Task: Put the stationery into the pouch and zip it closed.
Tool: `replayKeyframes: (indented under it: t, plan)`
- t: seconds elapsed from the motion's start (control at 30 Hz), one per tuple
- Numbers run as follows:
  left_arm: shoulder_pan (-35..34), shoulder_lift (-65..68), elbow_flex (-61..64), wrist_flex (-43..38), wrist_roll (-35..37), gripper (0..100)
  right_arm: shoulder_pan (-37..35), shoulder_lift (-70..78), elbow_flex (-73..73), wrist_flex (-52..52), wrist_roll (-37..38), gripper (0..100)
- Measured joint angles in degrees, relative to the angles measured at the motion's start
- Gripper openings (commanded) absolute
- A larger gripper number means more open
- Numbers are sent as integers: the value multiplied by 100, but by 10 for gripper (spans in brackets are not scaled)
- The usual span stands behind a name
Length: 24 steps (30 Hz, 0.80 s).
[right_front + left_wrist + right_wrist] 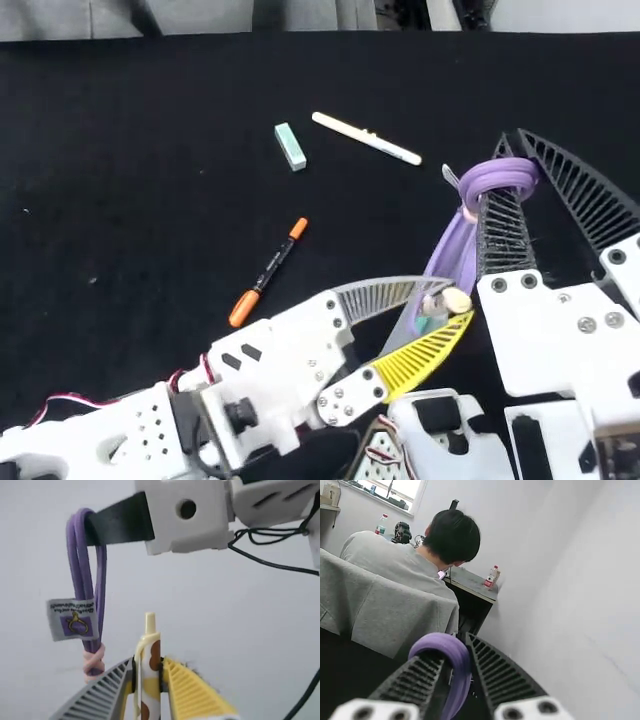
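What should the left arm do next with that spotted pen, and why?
Probably ease the yellow brown-spotted pen into the purple soft pouch: the left gripper is shut on the pen beside it, and the right gripper holds the pouch up.

Purple pouch (458,250), mint eraser (290,146), orange-capped black marker (269,269), cream pen (366,138), brown-spotted pen (147,682)

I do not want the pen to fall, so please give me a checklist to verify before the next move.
1. The left gripper is shut on the spotted pen: ok.
2. The right gripper is shut on the pouch: ok.
3. The pouch mouth is open and faces the pen: cannot tell.
4. The spotted pen is beside the pouch: ok.
5. The eraser, white pen and orange marker are packed: not ok, they lie on the table.
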Motion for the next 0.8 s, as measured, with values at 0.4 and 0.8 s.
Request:
replayKeyframes:
  t: [0.4,0.8]
  plan:
    - [-211,0,-360,1486,1160,161,0,0,0,0,0,11]
    - [-756,0,-2884,5354,1556,220,0,0,0,0,0,11]
